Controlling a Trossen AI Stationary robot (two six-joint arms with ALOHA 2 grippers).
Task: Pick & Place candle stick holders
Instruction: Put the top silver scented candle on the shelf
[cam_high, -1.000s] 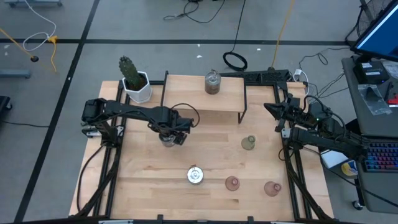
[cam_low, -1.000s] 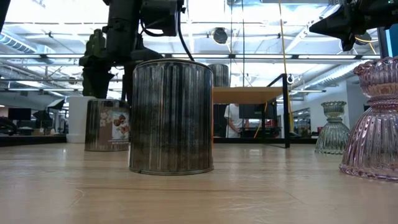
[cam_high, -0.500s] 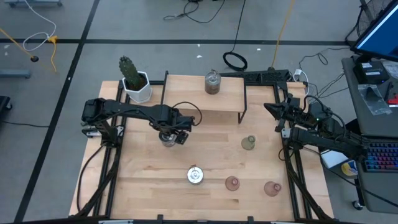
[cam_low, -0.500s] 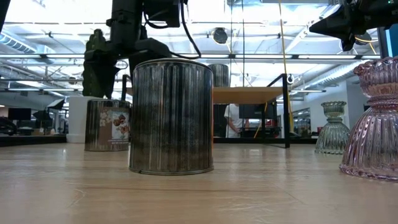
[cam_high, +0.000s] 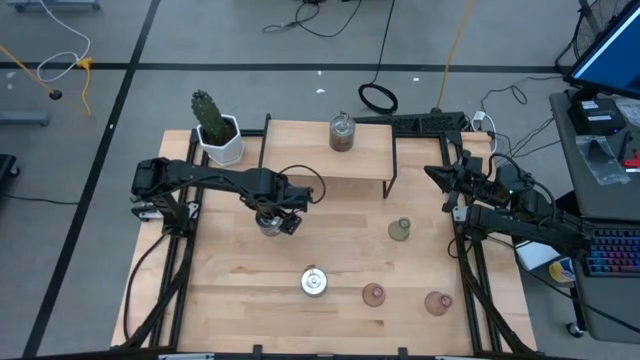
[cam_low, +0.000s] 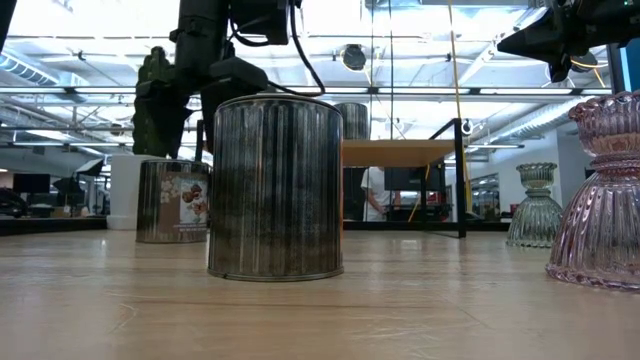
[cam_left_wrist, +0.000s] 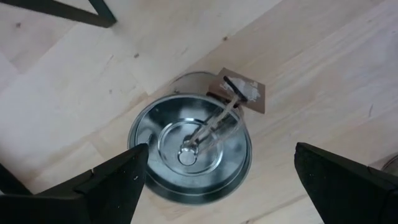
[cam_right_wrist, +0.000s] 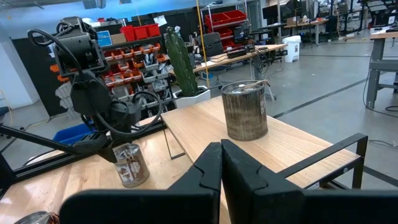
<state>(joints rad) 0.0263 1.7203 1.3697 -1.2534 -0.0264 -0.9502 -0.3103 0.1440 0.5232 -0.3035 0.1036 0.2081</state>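
Note:
My left gripper (cam_high: 272, 212) hangs open just above a round silvery holder (cam_high: 269, 224) that stands on its base at the table's middle left. In the left wrist view the holder (cam_left_wrist: 189, 146) lies between the spread fingers (cam_left_wrist: 112, 180), apart from both. It bears a paper label (cam_low: 172, 200). A second silvery holder (cam_high: 314, 282) stands near the front edge, and a third (cam_high: 342, 133) stands on the raised shelf. A pale green holder (cam_high: 400, 230) and two pink ones (cam_high: 373, 294) (cam_high: 437, 302) stand at the right. My right gripper (cam_high: 432, 172) is shut and empty, high over the table's right edge.
A cactus in a white pot (cam_high: 215, 128) stands at the far left corner. A wooden shelf on a black frame (cam_high: 330, 165) spans the far middle. A person (cam_low: 378, 192) stands in the room behind. Bare wood lies between the holders at the table's middle.
In the low view my left gripper's fingers have shifted slightly above the labelled silvery holder. The holder has stayed standing in the same spot on the table.

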